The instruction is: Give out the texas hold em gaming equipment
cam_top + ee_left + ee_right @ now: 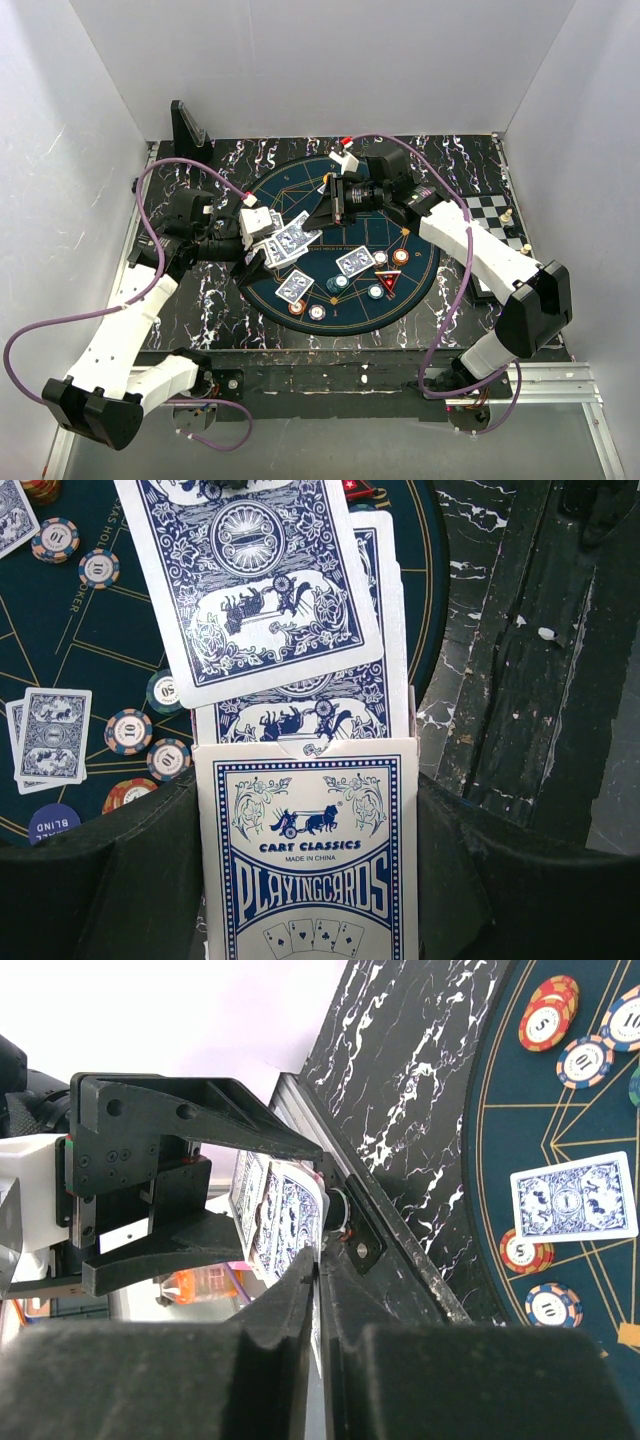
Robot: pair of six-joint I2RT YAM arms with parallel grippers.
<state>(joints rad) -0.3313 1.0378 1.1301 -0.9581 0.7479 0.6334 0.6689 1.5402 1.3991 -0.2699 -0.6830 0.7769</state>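
Near edge of the round dark-teal felt mat (290, 185), mid-bench on the black white-veined bench top (460, 160): an orange-striped poker chip (297, 307) and a white-striped poker chip (317, 312) lie side by side.

Just beyond them, face-down blue-backed cards (293, 288) lie flat. A teal-striped chip (341, 282) sits between these and a second face-down card (355, 262).

Toward the mat's right side lies the red-black triangular marker (387, 283), with another orange chip (400, 257) just past it.

Over the mat's left edge, my left gripper (255, 250) is clamped on the sides of the white-and-blue cardboard playing-card box (310, 870). The box mouth is open and several cards stick out of it toward the mat centre.

My right gripper (318, 1270) comes in from the far right. Its fingers are pressed together, pinching the outer end of the topmost blue-backed card (250, 580). That card is partly out of the box and skewed across the ones under it.

Right edge of the bench: black-white chessboard (495, 215).

Far-left corner: black upright stand (188, 125).
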